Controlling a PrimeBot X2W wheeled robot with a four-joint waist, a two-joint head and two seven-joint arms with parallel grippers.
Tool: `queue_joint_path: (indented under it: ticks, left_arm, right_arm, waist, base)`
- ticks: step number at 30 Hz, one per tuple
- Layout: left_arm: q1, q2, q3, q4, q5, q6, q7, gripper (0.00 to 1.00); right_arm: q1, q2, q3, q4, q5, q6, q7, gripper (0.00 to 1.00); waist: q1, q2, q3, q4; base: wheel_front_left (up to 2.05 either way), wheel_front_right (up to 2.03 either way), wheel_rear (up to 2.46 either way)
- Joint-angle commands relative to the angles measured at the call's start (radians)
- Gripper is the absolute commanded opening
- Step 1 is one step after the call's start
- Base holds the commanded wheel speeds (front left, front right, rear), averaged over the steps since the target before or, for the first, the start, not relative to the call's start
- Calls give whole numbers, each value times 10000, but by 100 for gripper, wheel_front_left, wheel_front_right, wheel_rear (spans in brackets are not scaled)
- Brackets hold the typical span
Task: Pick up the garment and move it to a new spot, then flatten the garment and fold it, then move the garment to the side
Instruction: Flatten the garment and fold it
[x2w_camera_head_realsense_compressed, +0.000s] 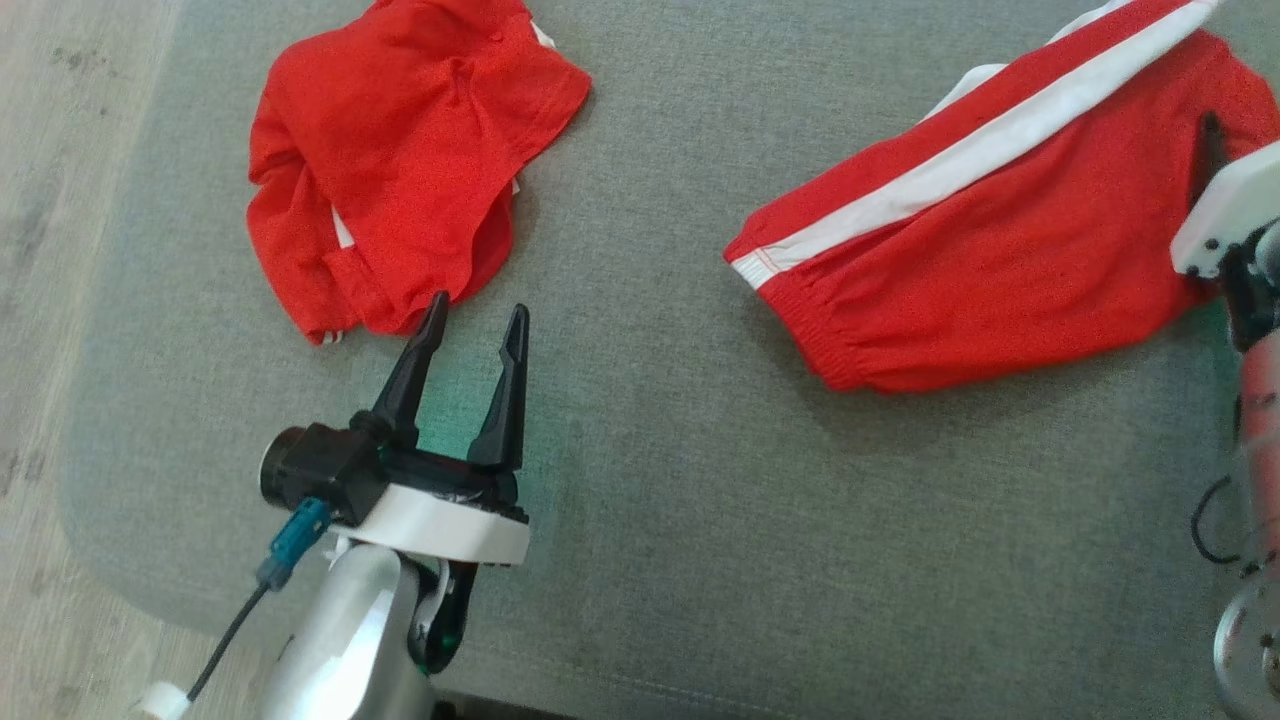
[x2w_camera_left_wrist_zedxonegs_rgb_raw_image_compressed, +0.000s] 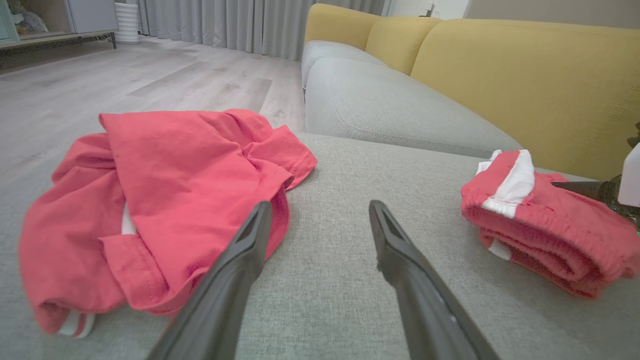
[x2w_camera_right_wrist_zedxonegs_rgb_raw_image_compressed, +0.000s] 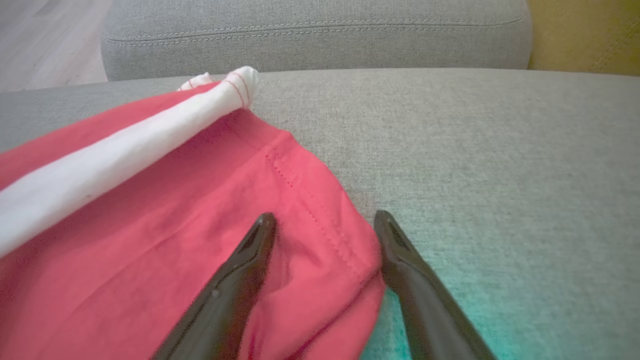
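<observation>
Grey-and-yellow sofa (x2w_camera_left_wrist_zedxonegs_rgb_raw_image_compressed: 380, 100), pale wood floor (x2w_camera_left_wrist_zedxonegs_rgb_raw_image_compressed: 150, 75)

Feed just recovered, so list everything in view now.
crumpled red cloth garment with red-white striped trim: one, red, left on the cushion
folded red cloth garment with a white stripe: one, red and white, right on the cushion
grey fabric seat cushion: one, grey, under both garments
yellow padded sofa back: one, yellow, behind the cushion
pale wooden floor: one, pale, beside the cushion
left gripper: one, black fingers, open, at the crumpled garment's edge
right gripper: one, black fingers, open, astride the folded garment's hem
</observation>
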Motion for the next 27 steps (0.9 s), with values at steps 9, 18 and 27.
queue_joint_path:
  ticks: [9, 18, 27]
  left_arm:
    - [-218, 192, 437, -208, -77, 17, -64, 100]
    - [278, 279, 674, -222, -19, 16, -65, 100]
    - [798, 245, 823, -219, 4, 16, -65, 100]
  right_arm:
    - [-201, 399, 298, 820, -108, -9, -955, 0]
    - [702, 309, 140, 1067, 776, -9, -2281, 0]
    - [2193, 26, -1271, 605, 1345, -9, -2904, 0]
  waist:
    - [0, 0, -511, -553]
    - [0, 0, -1433, -1305]
    - [0, 0, -1954, -1695]
  base:
    - [0, 0, 0]
    - [0, 0, 0]
    - [0, 0, 0]
